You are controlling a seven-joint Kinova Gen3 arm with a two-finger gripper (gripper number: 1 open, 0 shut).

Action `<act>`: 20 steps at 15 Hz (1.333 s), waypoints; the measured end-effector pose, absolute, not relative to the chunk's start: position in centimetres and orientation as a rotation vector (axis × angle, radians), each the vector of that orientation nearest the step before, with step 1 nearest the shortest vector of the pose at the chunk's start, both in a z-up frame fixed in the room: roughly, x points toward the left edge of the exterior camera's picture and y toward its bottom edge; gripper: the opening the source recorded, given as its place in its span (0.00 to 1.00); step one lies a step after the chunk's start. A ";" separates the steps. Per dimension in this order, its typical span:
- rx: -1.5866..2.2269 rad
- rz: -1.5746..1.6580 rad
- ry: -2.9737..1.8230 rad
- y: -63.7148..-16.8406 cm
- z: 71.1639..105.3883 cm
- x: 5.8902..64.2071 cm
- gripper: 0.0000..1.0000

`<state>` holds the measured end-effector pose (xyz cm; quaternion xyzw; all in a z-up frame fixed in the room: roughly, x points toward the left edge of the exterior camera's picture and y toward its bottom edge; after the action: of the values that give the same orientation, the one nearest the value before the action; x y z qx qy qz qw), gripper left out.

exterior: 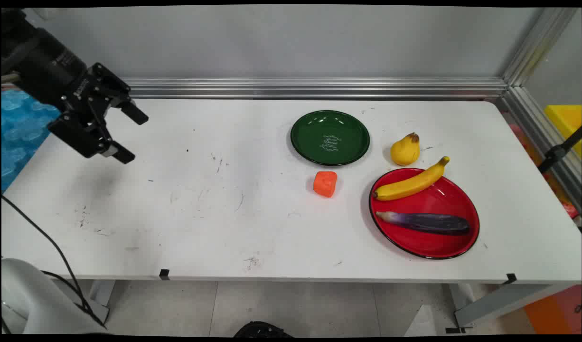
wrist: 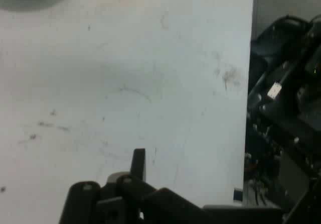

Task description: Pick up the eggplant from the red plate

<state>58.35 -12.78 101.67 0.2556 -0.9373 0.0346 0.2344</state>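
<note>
The white desk (exterior: 177,213) carries everything, scuffed with dark marks over its left half. Toward its right edge lies a red plate (exterior: 426,244) with a black rim, reaching close to the front edge; on it rest a yellow banana (exterior: 409,183), its stem end poking past the plate's far rim, and a dark purple eggplant (exterior: 424,222) nearer the front. Behind the red plate, toward the back edge, sits a green plate (exterior: 330,137), bare inside but for pale lettering. The black tool (exterior: 129,134) hangs above the desk's left back corner, well apart from all the things, its two fingers spread and released, holding nothing. A yellow pear (exterior: 405,149) stands just beside the banana's stem, between the two plates. An orange block (exterior: 325,184) lies just in front of the green plate.
</note>
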 end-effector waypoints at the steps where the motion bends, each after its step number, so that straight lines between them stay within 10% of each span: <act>1: 0.699 0.097 -2.560 -13.0 101.6 58.0 1.00; 20: 0.457 0.175 -2.314 -24.6 96.6 34.9 1.00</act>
<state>34.90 -24.63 96.57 0.1789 -0.9057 0.0684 0.3783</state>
